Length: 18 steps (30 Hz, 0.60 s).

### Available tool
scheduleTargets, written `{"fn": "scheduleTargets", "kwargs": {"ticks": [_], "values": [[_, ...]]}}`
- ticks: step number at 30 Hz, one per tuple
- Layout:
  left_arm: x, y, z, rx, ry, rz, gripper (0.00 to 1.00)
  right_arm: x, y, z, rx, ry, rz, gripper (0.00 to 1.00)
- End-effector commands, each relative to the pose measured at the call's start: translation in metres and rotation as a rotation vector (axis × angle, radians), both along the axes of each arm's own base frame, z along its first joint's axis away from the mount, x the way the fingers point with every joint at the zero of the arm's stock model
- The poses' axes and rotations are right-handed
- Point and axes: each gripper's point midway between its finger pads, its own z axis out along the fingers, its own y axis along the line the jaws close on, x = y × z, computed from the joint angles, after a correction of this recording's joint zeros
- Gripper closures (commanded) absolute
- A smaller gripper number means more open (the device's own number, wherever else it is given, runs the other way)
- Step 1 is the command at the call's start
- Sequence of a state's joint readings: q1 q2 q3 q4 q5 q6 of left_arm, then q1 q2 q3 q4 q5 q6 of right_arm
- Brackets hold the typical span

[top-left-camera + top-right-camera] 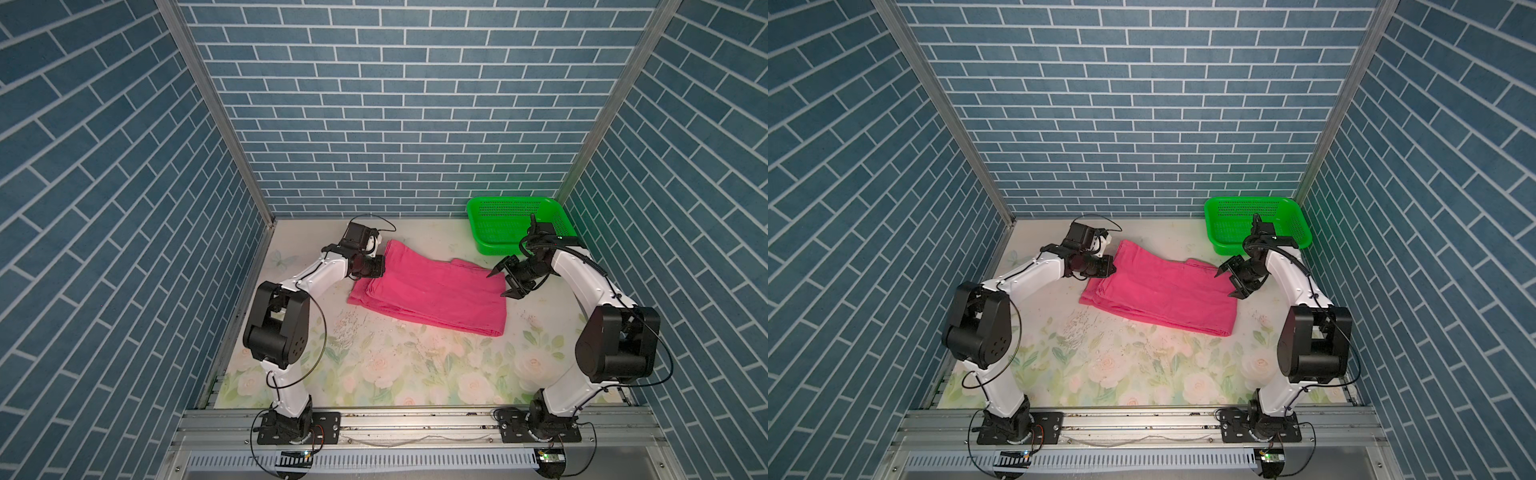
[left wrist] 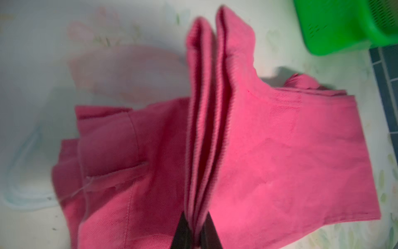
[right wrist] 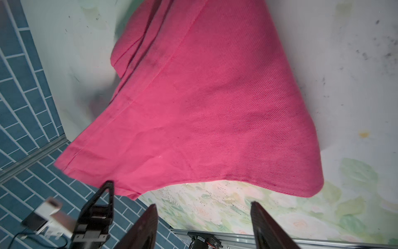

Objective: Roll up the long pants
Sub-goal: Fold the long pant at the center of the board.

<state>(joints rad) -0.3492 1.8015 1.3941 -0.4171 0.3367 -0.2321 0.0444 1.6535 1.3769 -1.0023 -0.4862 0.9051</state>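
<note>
On floral table (image 1: 374, 365) | folded twill long pants (image 1: 432, 291) | left jaws clamp layered hem | right jaws spread, empty

Long pants (image 3: 204, 107): soft magenta cloth, matt, with a fine diagonal twill rib and stitched seams. Basket (image 1: 490, 245): bright green plastic, slightly glossy, perforated mesh walls. Surface (image 1: 415, 365): smooth flower-printed sheet, faint sheen, speckled with dark grit. Left pincer (image 2: 196, 217) and right pincer (image 3: 204, 204): matt black, plastic-looking fingers. Front rail (image 1: 415, 424): bare brushed metal. Walls (image 1: 374, 104): matt blue brick print.
</note>
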Motion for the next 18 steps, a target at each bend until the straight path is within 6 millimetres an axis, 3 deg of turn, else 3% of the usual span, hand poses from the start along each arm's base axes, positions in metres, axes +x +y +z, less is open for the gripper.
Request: {"fn": "scheduleTargets", "kwargs": {"ticks": [1, 5, 18], "values": [[0.006, 0.009, 0.042, 0.015, -0.077, 0.041, 1.00, -0.005, -0.002, -0.005, -0.007, 0.008, 0.026, 0.31], [0.010, 0.022, 0.055, 0.061, -0.108, 0.058, 1.00, -0.004, -0.004, -0.007, -0.010, 0.009, 0.027, 0.32], [-0.005, 0.037, 0.029, 0.079, -0.046, 0.074, 1.00, -0.003, -0.006, -0.007, -0.011, 0.012, 0.027, 0.32]]}}
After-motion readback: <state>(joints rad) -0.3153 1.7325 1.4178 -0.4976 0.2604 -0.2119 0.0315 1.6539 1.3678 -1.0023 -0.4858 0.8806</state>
